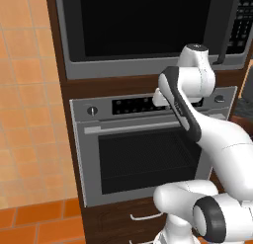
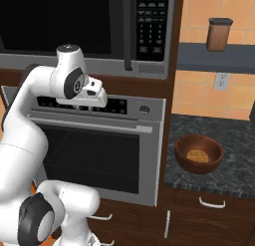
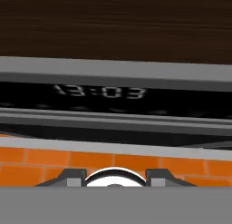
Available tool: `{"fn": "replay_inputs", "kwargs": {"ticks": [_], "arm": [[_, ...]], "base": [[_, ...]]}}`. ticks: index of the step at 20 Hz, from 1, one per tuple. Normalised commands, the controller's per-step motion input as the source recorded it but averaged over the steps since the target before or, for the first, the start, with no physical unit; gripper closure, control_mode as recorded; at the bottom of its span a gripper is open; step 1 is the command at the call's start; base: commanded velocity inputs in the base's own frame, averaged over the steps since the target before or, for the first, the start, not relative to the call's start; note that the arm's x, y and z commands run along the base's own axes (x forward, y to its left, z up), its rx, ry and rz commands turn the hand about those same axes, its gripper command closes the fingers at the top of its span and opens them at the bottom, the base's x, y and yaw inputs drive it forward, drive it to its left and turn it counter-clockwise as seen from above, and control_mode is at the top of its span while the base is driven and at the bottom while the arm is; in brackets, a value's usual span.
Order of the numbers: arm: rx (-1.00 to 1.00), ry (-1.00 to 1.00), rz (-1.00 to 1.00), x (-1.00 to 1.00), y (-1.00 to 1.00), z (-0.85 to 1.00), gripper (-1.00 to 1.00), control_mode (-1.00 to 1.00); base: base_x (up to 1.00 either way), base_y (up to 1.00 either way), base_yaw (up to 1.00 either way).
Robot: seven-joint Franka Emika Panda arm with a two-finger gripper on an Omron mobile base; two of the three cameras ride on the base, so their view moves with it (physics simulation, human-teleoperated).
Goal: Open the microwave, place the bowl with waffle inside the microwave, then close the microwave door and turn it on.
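Dark counter [image 2: 234, 140] holds the bowl with waffle [image 2: 198, 153], well right of the pincer [image 2: 99, 97], whose spread I cannot tell

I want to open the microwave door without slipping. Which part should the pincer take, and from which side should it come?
Take the long black vertical bar handle on the microwave door, beside the keypad. Come straight from the front, fingers either side of the bar: it is slim, upright, and probably stands off the glass.
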Motion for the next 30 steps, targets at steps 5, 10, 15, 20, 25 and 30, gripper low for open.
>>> {"fn": "replay_inputs", "kwargs": {"ticks": [5,10,15,20,25,30], "arm": [[0.00,-0.31,0.00,-0.54,-0.04,0.14,-1.00,-1.00],[0.00,-0.99,0.02,-0.49,-0.30,0.64,-1.00,-1.00],[0.00,-0.38,0.00,-0.05,-0.94,0.34,-1.00,-1.00],[0.01,0.00,-0.02,0.09,-0.65,0.32,-1.00,-1.00],[0.00,0.00,-0.09,0.50,-0.52,0.71,-1.00,-1.00],[0.02,-0.01,-0.08,0.52,-0.25,0.54,-1.00,-1.00]], "base": [[0.00,0.00,0.00],[0.00,0.00,0.00],[0.00,0.00,0.00],[0.00,0.00,0.00],[0.00,0.00,0.00],[0.00,0.00,0.00]]}}
